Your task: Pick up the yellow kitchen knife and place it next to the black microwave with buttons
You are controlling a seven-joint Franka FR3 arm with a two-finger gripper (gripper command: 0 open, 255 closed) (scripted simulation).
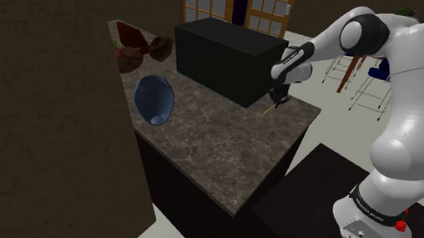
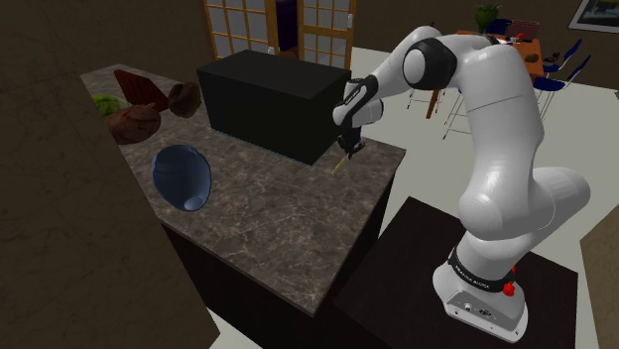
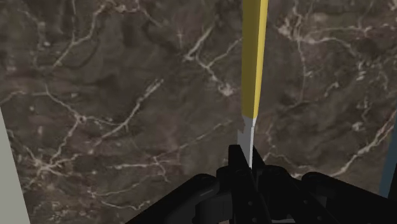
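Note:
The knife (image 3: pixel 253 70) has a yellow handle and a short grey blade. My gripper (image 3: pixel 245 167) is shut on the blade, and the handle points away from the fingers toward the dark marble counter (image 3: pixel 127 95). In the shoulder view the gripper (image 1: pixel 279 96) hangs just off the near right corner of the black microwave (image 1: pixel 225 57), with the knife (image 1: pixel 269 110) slanting down below it, close to the counter top. The second exterior view has the same gripper (image 2: pixel 347 142), knife (image 2: pixel 342 159) and microwave (image 2: pixel 268 104).
A blue bowl (image 1: pixel 154 100) lies tipped on the counter (image 1: pixel 215 148) toward the shoulder view's left. Brown rounded objects (image 1: pixel 137 47) sit at the far left behind it. The counter's right edge is close to the gripper. The dark stand (image 1: pixel 316 212) is at lower right.

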